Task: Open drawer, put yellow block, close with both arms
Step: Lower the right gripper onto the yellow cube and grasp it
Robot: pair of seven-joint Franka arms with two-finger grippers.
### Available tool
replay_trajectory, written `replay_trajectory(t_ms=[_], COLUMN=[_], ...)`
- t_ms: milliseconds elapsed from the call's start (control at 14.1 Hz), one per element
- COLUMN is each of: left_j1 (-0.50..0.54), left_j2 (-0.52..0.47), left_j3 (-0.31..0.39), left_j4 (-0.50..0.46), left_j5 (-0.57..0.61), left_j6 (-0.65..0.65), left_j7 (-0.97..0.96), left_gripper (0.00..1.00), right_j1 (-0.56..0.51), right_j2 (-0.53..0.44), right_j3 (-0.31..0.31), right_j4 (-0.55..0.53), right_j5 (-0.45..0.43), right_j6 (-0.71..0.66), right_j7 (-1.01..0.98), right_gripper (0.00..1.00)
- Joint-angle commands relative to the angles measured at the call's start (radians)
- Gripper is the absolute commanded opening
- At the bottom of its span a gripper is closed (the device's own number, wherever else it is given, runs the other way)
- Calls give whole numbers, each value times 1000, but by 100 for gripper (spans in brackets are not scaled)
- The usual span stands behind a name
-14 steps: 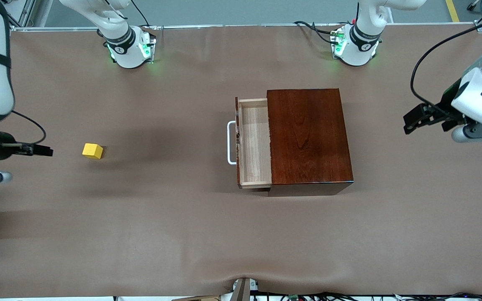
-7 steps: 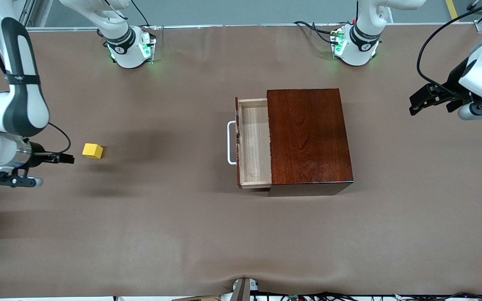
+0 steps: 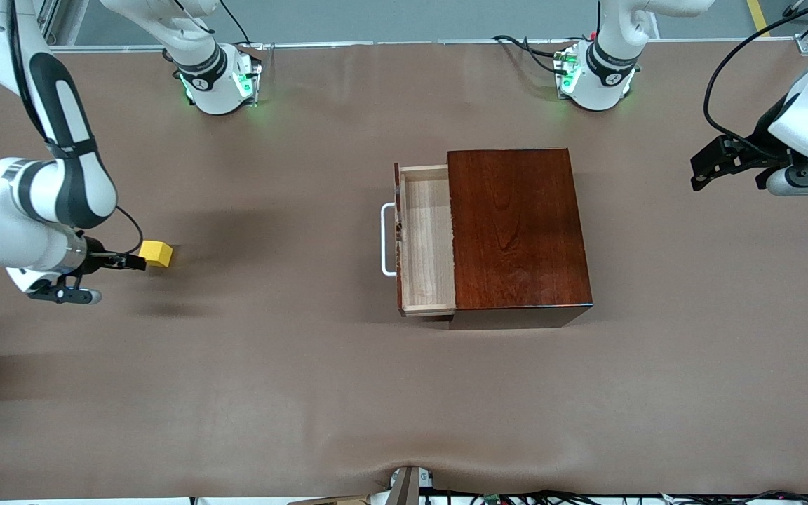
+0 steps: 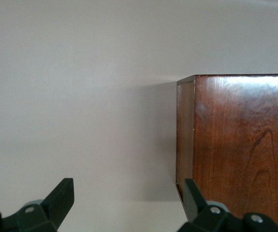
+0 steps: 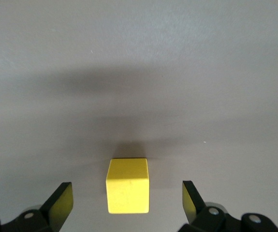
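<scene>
The small yellow block (image 3: 156, 253) (image 5: 127, 185) lies on the brown table toward the right arm's end. My right gripper (image 3: 136, 262) (image 5: 127, 203) is open above it, the block lying just ahead of the gap between its fingers, untouched. The drawer (image 3: 426, 238) stands pulled out of the dark wooden box (image 3: 516, 228) (image 4: 240, 145), its pale tray bare and its white handle (image 3: 386, 239) facing the right arm's end. My left gripper (image 3: 709, 167) (image 4: 127, 200) hangs open and empty above the table off the box's back end.
The two arm bases (image 3: 218, 81) (image 3: 595, 77) stand along the table edge farthest from the front camera. A black cable (image 3: 734, 77) loops from the left arm's wrist. Bare brown table lies between the block and the drawer's handle.
My right gripper has moved toward the yellow block and is still above it. My left gripper has drawn back a little from the box. Block and drawer have not moved.
</scene>
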Motion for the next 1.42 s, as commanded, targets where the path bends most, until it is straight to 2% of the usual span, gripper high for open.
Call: replay_trajectory(t_ms=[0,142,284,426,497,639,852,994,1135,1277,1348], left_j1=[17,31,33,27,27,28,21,24,30,30,28], left_j2=[23,18,20,26,26,23,23,27,32,32,32], left_j3=[0,0,-2,-7,-8,-10,-11,-11,-10,-8,-8], left_j4=[45,47,103,114,117,116,111,108,114,114,116], left_j5=[19,19,14,20,20,16,19,20,19,19,19], left_j6=[-9,-17,-53,-73,-83,-86,-86,-86,-86,-86,-84], left_j7=[35,24,27,24,24,26,32,23,39,38,33], left_gripper=[100,100,100,100,100,100,100,100,100,100,100], right_j1=[-24,-29,-21,-26,-29,-26,-23,-17,-18,-5,-2], right_j2=[13,33,33,42,43,40,39,30,19,-13,-21], right_j3=[13,15,15,15,15,16,16,16,16,16,16], right_j4=[-59,-81,-108,-119,-122,-131,-147,-160,-159,-129,-77], right_j5=[2,4,11,11,13,16,48,77,77,79,79], right_j6=[87,100,121,150,153,150,147,146,140,44,-37], right_j7=[-4,-4,2,1,2,5,10,10,-10,-3,1], right_gripper=[100,100,100,100,94,75,62,35,0,0,0])
